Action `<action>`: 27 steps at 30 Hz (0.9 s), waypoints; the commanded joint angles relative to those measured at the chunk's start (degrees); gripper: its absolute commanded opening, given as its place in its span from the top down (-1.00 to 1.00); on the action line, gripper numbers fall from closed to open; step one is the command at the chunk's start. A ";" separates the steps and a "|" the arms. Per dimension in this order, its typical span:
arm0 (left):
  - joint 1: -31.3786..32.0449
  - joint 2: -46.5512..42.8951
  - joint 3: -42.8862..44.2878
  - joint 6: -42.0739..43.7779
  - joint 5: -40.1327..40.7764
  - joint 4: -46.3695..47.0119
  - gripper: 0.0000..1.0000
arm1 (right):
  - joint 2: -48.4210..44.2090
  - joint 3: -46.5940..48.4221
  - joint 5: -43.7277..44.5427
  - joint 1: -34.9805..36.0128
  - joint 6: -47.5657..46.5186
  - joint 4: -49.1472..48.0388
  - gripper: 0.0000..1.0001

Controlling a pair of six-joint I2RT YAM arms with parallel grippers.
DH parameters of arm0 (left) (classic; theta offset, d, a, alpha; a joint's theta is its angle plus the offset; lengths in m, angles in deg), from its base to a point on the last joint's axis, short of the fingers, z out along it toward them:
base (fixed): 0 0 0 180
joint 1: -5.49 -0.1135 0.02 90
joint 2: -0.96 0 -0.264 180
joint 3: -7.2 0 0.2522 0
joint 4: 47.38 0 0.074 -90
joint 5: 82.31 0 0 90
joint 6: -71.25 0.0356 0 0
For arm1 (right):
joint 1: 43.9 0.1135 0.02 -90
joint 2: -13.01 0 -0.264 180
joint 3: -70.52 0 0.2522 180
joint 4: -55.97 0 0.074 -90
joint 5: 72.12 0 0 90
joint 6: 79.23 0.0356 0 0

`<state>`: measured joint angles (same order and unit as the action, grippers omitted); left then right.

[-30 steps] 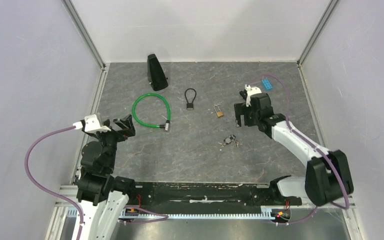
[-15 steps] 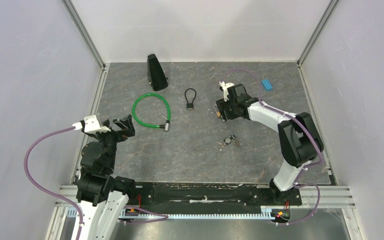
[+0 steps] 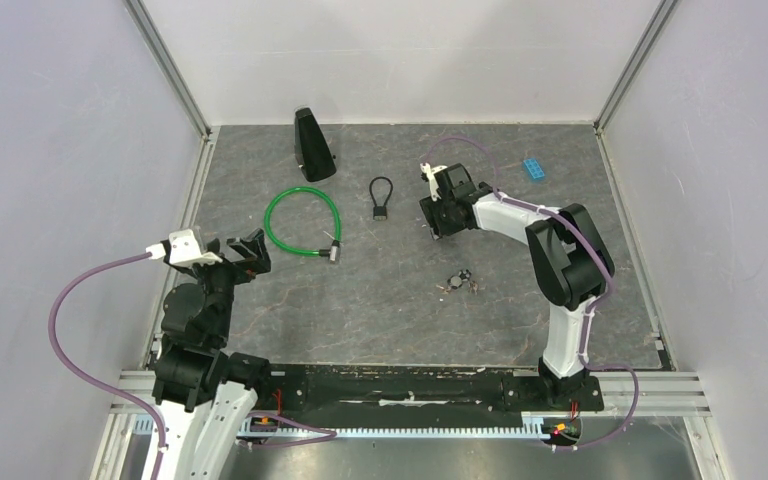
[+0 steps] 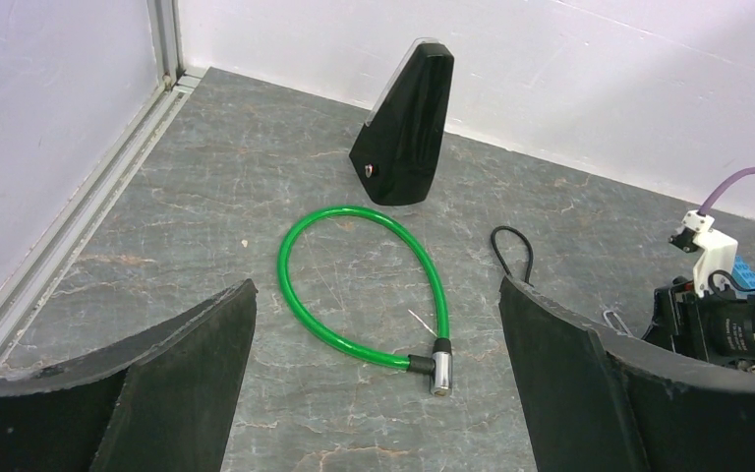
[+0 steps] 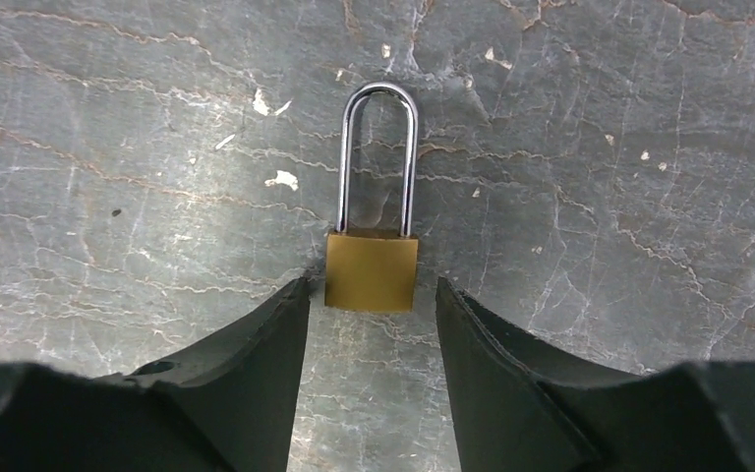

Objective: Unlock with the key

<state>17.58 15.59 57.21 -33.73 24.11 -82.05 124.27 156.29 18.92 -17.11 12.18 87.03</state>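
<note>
A brass padlock [image 5: 372, 270] with a long silver shackle lies flat on the grey mat. My right gripper [image 5: 371, 288] is low over it, one fingertip on each side of the body's lower edge, with a small gap on both sides, so it is open and holds nothing. In the top view my right gripper [image 3: 440, 218] covers the padlock. The key bunch [image 3: 460, 282] lies on the mat just in front of it, untouched. My left gripper [image 3: 245, 252] hovers wide open at the left, empty.
A green cable lock [image 3: 303, 222] [image 4: 354, 209] lies left of centre, ahead of the left gripper. A small black loop lock [image 3: 381, 197], a black wedge-shaped object [image 3: 312, 145] and a blue piece [image 3: 533, 168] sit toward the back. Walls enclose the mat.
The right arm swung left from the right side to over the padlock, and its jaws narrowed around the padlock's body. The left arm has not moved.
</note>
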 commanded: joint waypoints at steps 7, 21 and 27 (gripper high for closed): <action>0.38 0.98 0.02 -0.27 0.28 1.40 -0.96 | 1.85 2.45 1.60 0.87 -0.93 0.64 0.28; 0.47 1.72 -0.11 -0.40 0.18 1.40 -0.96 | -14.13 -10.99 4.40 11.29 1.68 4.59 0.79; 0.47 1.46 0.00 -0.48 0.23 1.13 -0.96 | -20.08 -16.31 5.98 20.38 9.09 6.64 0.86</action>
<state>17.89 16.84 57.14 -33.73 24.11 -82.05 108.44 142.30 23.20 -1.16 15.13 92.69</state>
